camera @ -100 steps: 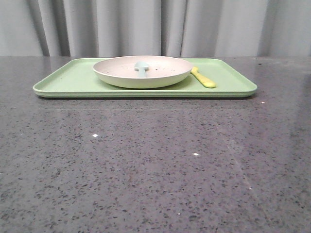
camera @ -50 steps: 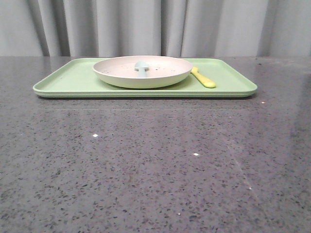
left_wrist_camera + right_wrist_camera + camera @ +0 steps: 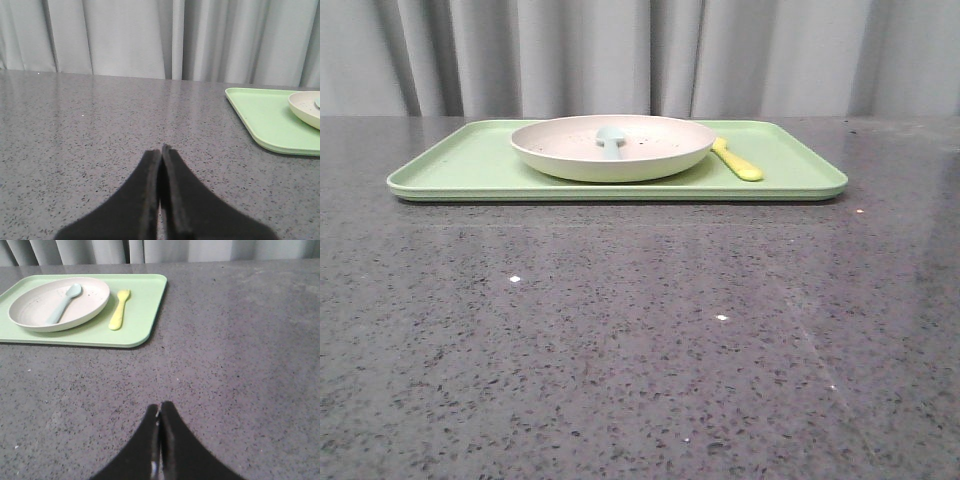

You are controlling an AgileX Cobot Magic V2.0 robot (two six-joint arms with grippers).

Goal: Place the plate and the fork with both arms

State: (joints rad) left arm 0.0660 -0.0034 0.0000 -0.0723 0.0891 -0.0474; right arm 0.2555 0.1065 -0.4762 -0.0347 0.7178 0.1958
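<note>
The cream-white speckled plate (image 3: 575, 155) sits on the light-green tray (image 3: 460, 160) at the far side of the table. It also shows in the right wrist view (image 3: 35, 302) and partly in the left wrist view (image 3: 302, 107). The yellow fork (image 3: 738, 160) lies on the tray just right of the plate, also seen in the right wrist view (image 3: 119, 309). My left gripper (image 3: 161, 149) is shut and empty over bare table, left of the tray. My right gripper (image 3: 160, 406) is shut and empty over bare table, near of the tray. Neither gripper shows in the front view.
A pale blue utensil (image 3: 610, 138) lies in the plate, also seen in the right wrist view (image 3: 64, 302). The table (image 3: 640, 330) is dark speckled stone. Grey curtains (image 3: 620, 55) hang behind the table's far edge.
</note>
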